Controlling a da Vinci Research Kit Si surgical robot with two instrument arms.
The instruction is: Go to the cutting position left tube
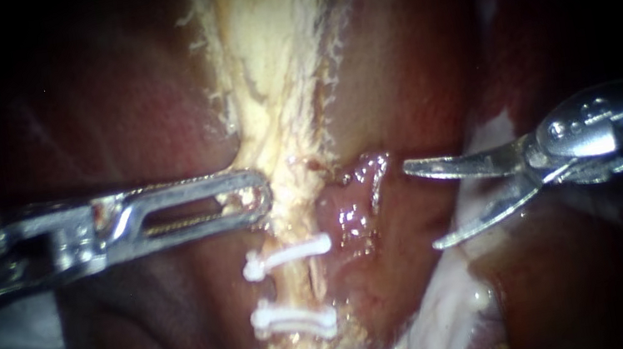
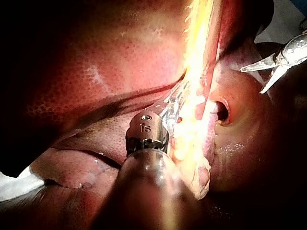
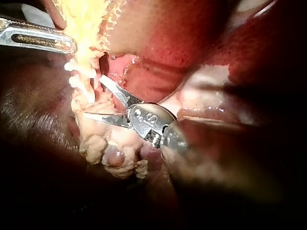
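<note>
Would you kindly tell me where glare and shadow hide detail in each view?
Endoscope view: light pools in the middle, the left instrument gleams, the edges lie in deep shadow. Left wrist view: glare washes out the pale tissue strip. Right wrist view: shadow swallows the tissue around the shaft of the right instrument, whose metal glints.

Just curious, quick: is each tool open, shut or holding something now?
Left tool: jaws shut on the pale tissue strand.
Right tool: jaws open, holding nothing.

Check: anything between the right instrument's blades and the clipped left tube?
Yes, probably. The right instrument, jaws open, sits apart from the left tube; a glistening reddish fold of tissue lies between them. Nothing else visible.
</note>
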